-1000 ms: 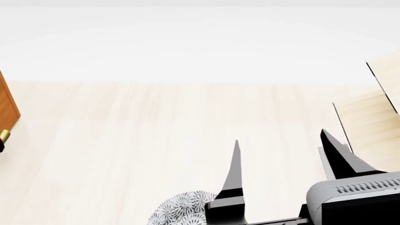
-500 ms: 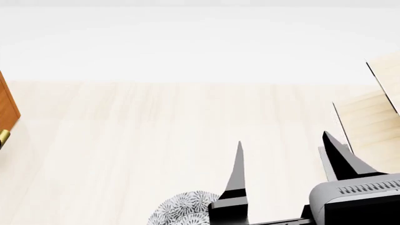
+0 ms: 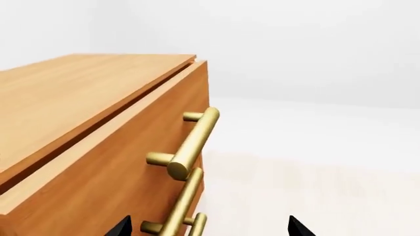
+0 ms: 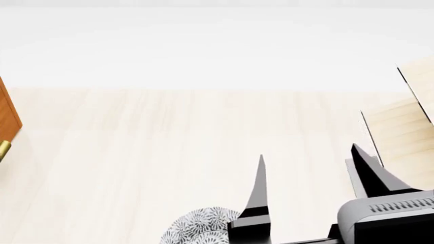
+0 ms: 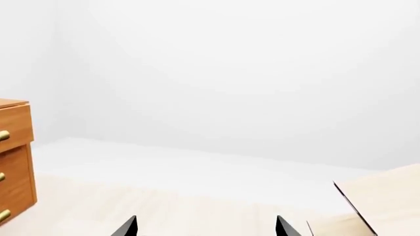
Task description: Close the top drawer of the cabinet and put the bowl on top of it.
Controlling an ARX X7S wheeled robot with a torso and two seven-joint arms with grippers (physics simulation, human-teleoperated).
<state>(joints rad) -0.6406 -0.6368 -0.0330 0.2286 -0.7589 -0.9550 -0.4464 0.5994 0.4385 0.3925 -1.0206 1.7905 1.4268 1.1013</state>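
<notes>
the left claw [image 3: 206, 227] is spread apart and holds nothing, right by the top drawer [image 3: 125, 162], which sticks out a little from the cabinet [image 3: 78, 93]. so the closing step comes first: push the smooth wood front in. the right claw [image 4: 308, 162] is apart too (empty), above the round flowery bowl [image 4: 200, 227] on the pale floor [image 4: 169, 142].

The cabinet [image 3: 78, 123] is showing warm reddish-brown wood with a fine straight grain and a smooth satin finish. The top drawer [image 3: 125, 162] is carrying a handle [image 3: 194, 142] of polished, glossy brass. The bowl [image 4: 200, 227] is looking like glazed white ceramic with a grey-blue floral print. The floor [image 4: 169, 152] is appearing as pale matt wood.
</notes>
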